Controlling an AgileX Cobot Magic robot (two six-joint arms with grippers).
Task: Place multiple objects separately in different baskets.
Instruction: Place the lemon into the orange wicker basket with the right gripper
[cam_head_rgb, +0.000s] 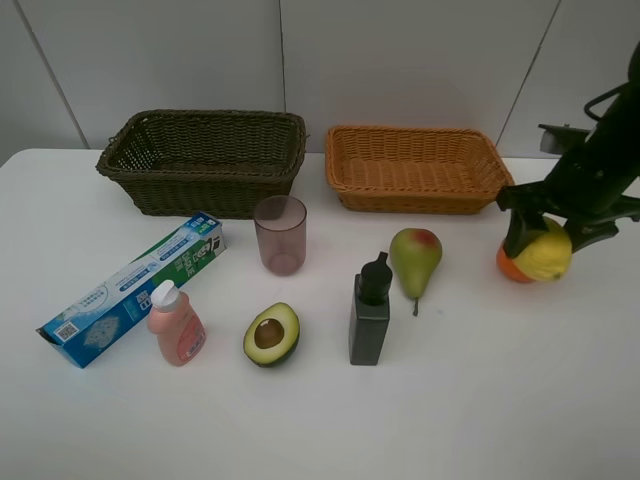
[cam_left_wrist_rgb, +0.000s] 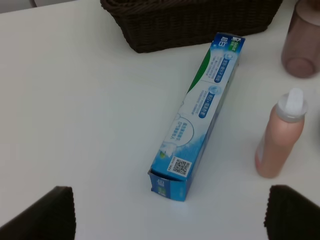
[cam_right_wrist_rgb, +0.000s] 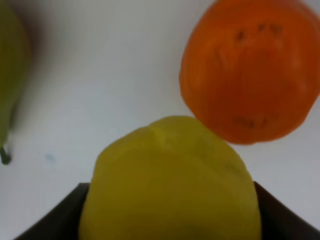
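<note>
Barely started imo: dark basket (cam_head_rgb: 200, 118) at 11 o'clock and tan basket (cam_head_rgb: 415, 132) at 1 are both empty. Right gripper (cam_head_rgb: 550, 238) is clamped on the lemon (cam_head_rgb: 543, 257) at 3 o'clock, beside the orange (cam_head_rgb: 509, 268). Left gripper (cam_left_wrist_rgb: 172, 215) hangs wide apart short of the toothpaste box (cam_left_wrist_rgb: 200, 115).

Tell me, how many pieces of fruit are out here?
4: a halved avocado at front centre, a pear right of centre, a lemon in the right gripper at far right, and an orange touching it.
</note>
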